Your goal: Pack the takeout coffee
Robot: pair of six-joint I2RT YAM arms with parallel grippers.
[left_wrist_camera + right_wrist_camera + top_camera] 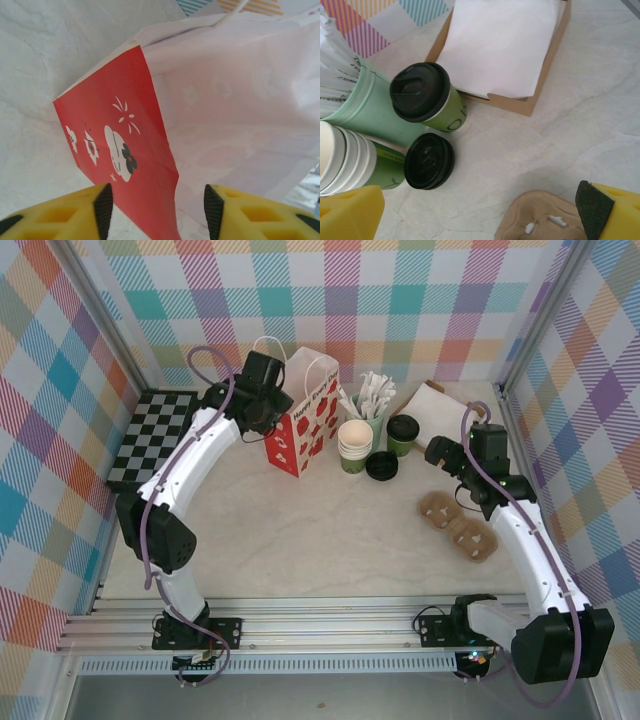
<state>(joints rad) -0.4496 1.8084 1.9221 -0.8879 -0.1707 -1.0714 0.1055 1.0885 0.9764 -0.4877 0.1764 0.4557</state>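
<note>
small green black-lidded paper cup (427, 100) waits; right fingers (594, 207) spread wide, left fingers (103, 210) apart astride the red-and-white paper bag (115, 135) rim: pinching could collapse its mouth.

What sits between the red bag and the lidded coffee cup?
A stack of cream cups and the cutlery cup, seen in the top view.

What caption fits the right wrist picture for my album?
Open right end effector near a small green paper cup with round black plastic lid.
</note>
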